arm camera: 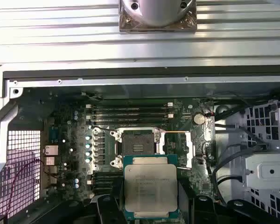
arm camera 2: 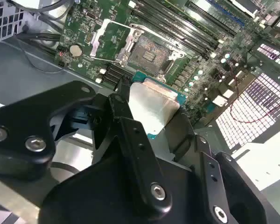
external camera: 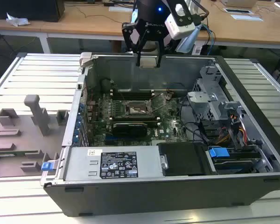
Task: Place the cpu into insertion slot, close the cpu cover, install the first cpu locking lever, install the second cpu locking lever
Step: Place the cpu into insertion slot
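End effector (external camera: 149, 61) gripping one cpu (arm camera: 150, 190), one insertion slot (arm camera: 138, 143) uncovered, one cpu cover (arm camera 2: 110, 40) open

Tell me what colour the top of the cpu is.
Silvery-grey metal with a teal-green border; the cpu shows best in the first wrist view.
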Controlling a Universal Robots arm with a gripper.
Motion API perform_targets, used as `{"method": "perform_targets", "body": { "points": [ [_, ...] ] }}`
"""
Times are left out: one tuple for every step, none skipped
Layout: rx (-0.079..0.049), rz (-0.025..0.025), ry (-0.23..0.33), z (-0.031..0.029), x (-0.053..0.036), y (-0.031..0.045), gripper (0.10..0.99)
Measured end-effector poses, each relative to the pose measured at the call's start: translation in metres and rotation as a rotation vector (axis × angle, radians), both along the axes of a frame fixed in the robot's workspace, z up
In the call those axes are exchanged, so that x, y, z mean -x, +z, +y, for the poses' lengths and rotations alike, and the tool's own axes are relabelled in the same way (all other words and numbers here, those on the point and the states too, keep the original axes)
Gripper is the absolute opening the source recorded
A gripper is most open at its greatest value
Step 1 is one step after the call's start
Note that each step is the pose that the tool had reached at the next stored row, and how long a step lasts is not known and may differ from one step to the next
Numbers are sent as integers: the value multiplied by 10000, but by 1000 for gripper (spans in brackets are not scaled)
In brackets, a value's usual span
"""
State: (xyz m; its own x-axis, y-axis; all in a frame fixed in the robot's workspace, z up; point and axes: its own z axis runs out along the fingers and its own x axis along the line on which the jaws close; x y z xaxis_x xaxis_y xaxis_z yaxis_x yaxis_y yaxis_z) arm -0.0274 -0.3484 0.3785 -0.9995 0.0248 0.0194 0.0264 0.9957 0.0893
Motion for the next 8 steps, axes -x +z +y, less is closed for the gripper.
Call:
{"method": "perform_targets", "body": {
  "points": [
    [-1,0,0,0,0,-21,545],
    [0,0,0,0,0,-53,545],
    [0,0,0,0,0,-70,545],
    [0,0,0,0,0,-84,545],
    [-1,-1,0,0,0,-101,545],
    [0,0,0,0,0,-121,545],
    [0,0,0,0,0,-129,545],
    [-1,0,0,0,0,-137,545]
  ]
}}
